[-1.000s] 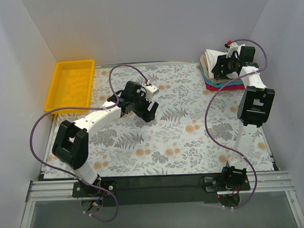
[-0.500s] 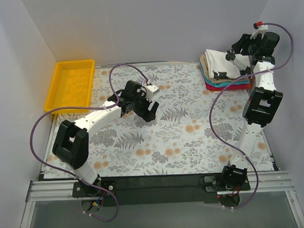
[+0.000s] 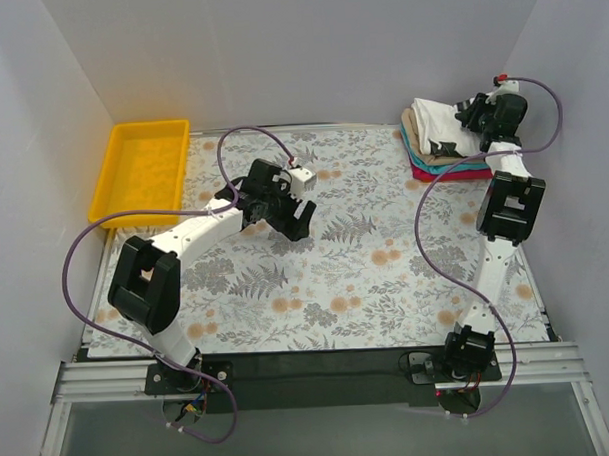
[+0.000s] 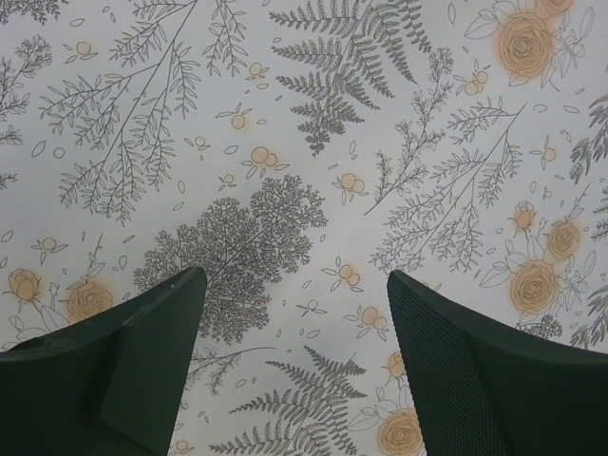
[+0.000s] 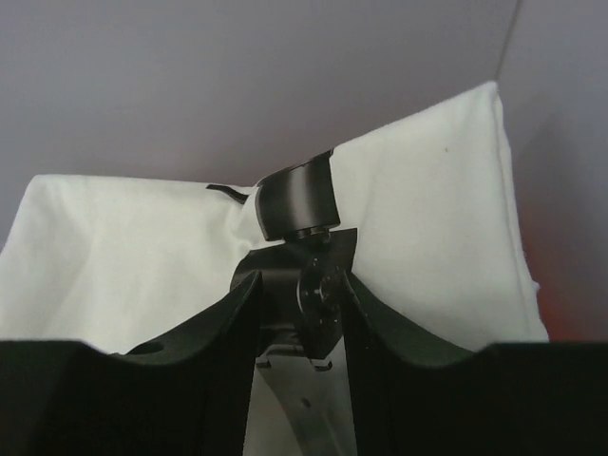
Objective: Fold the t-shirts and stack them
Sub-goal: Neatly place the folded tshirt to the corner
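**Spotter:** How will the white t-shirt point(image 3: 436, 123) handle?

**Me:** Light, limp cloth, I'd judge. It will sag and slide open unless I pinch through all the layers at a folded edge or corner, not in the middle. It lies folded on top of the pile of folded t-shirts point(image 3: 452, 167), which are tan, teal and red, at the far right corner of the table cover point(image 3: 366, 271).

**Spotter:** And your claw over there?

**Me:** The right gripper point(image 3: 478, 112) hangs at the white shirt's right edge. I cannot tell whether it touches. In my right wrist view the cloth fills the background beyond the fingers. The jaws stand a little apart with the shirt's black print showing between them, and I see no cloth pinched.

**Spotter:** The other arm?

**Me:** The left gripper point(image 4: 294, 275) is spread wide and empty above the bare floral cover mid-table, well apart from the pile. If the top shirt needs squaring, I'd use the right.
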You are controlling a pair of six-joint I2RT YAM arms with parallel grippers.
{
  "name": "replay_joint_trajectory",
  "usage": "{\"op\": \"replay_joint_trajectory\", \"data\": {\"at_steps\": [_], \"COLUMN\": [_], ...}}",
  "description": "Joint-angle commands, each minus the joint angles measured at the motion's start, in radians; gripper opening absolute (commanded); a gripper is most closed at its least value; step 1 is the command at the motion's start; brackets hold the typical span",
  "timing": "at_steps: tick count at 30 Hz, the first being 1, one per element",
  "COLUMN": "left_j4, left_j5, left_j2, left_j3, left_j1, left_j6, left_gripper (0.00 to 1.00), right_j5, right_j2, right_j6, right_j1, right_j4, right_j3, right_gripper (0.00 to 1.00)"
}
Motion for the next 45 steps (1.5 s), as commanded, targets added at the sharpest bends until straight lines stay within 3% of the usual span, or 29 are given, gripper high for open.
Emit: {"op": "replay_joint_trajectory", "data": {"at_steps": [1,4,7,8,13,14,18,23,27,33,38,45], "left_j4": [-0.006,-0.008,-0.011,-0.013,-0.029,-0.039,-0.074,-0.109,-0.129,-0.189,-0.161,-0.170], "left_j5": [0.006,0.000,0.000,0.000,0.044,0.076,0.210,0.280,0.215,0.115,0.024,-0.019], "left_j2": [0.005,0.006,0.000,-0.003,-0.033,-0.046,-0.070,-0.081,-0.104,-0.156,-0.262,-0.345], "left_j3": [0.040,0.040,0.048,0.050,0.083,0.091,0.123,0.178,0.189,0.094,-0.123,-0.272], "left_j1": [0.009,0.014,0.016,0.017,0.049,0.065,0.163,0.288,0.333,0.353,0.353,0.353], "left_j6": [-0.007,-0.006,-0.020,-0.024,-0.089,-0.116,-0.194,-0.265,-0.265,-0.196,-0.126,-0.055], "left_gripper": [0.72,0.72,0.73,0.73,0.76,0.98,0.98,0.98,0.98,0.98,0.98,0.98], "right_j5": [0.201,0.184,0.143,0.129,0.046,0.039,0.003,0.009,-0.043,-0.109,-0.051,0.026], "right_j2": [-0.023,-0.050,-0.127,-0.153,-0.381,-0.421,-0.621,-0.744,-0.854,-1.085,-1.215,-1.322], "right_j6": [-0.063,-0.120,-0.168,-0.168,-0.308,-0.332,-0.459,-0.548,-0.540,-0.517,-0.563,-0.593], "right_j1": [0.000,0.010,0.032,0.035,0.087,0.096,0.153,0.231,0.267,0.279,0.345,0.359], "right_j4": [0.167,0.186,0.196,0.199,0.198,0.192,-0.016,-0.474,-0.706,-0.775,-0.790,-0.781], "right_j3": [-0.008,-0.037,-0.097,-0.115,-0.244,-0.299,-0.322,-0.299,-0.389,-0.742,-1.058,-1.230], "right_gripper": [0.39,0.43,0.56,0.65,0.92,0.98,0.98,0.98,0.98,0.98,0.98,0.98]}}
